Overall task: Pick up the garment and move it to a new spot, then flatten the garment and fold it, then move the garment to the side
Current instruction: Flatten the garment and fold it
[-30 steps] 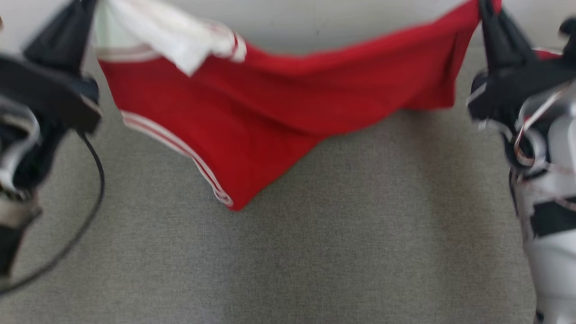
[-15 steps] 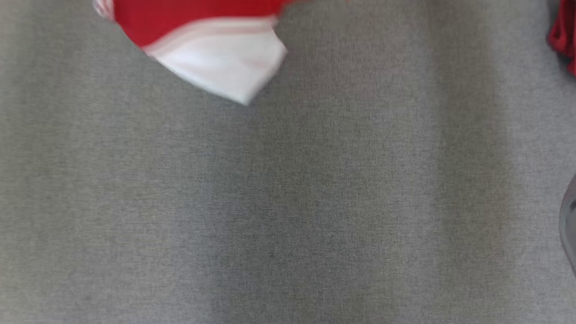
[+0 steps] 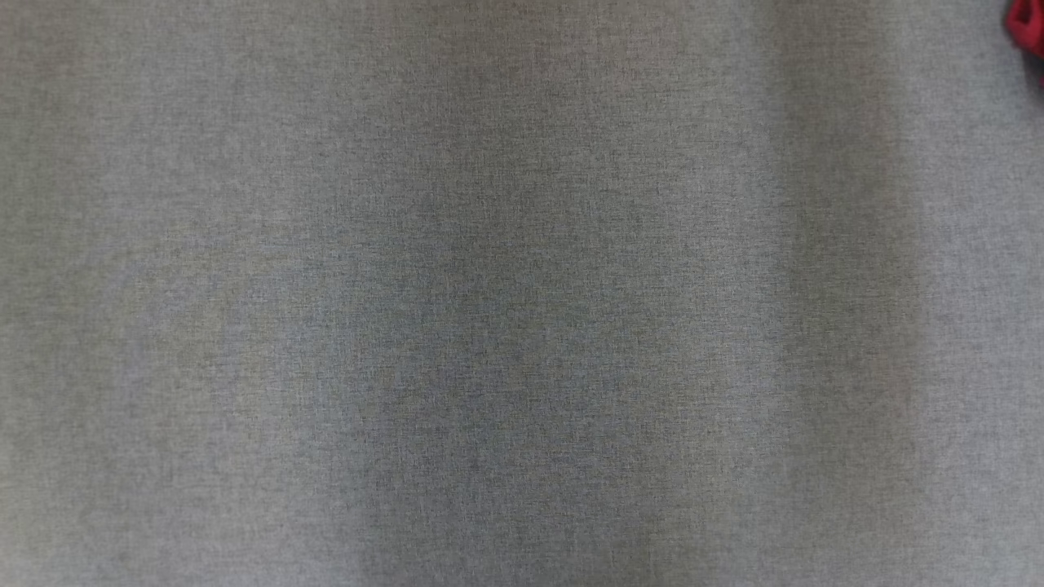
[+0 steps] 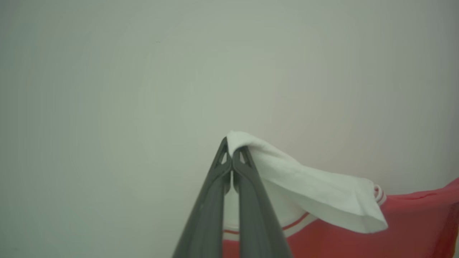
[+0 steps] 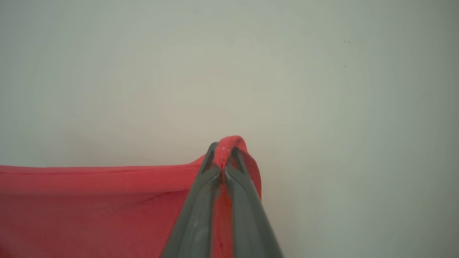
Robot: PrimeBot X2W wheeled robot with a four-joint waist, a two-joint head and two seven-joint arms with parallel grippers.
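Red garment [image 5: 89, 200] | left pincer [image 4: 231, 150] clamps its white corner | right pincer [image 5: 222, 152] clamps its red edge | grey fabric surface [image 3: 489, 326]

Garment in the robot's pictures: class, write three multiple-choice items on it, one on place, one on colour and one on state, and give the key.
1. In the head view, the garment shows at:
A the centre
B the bottom left
C no place in it

2. The part that the left hand pinches is:
A white
B blue
C black

3. The right hand is:
A wide open
B shut on a red fold
C holding a cup

Key:
1 C, the held garment is out of that view.
2 A, white cloth drapes from its grip in the left wrist view.
3 B, it is closed on red cloth in the right wrist view.
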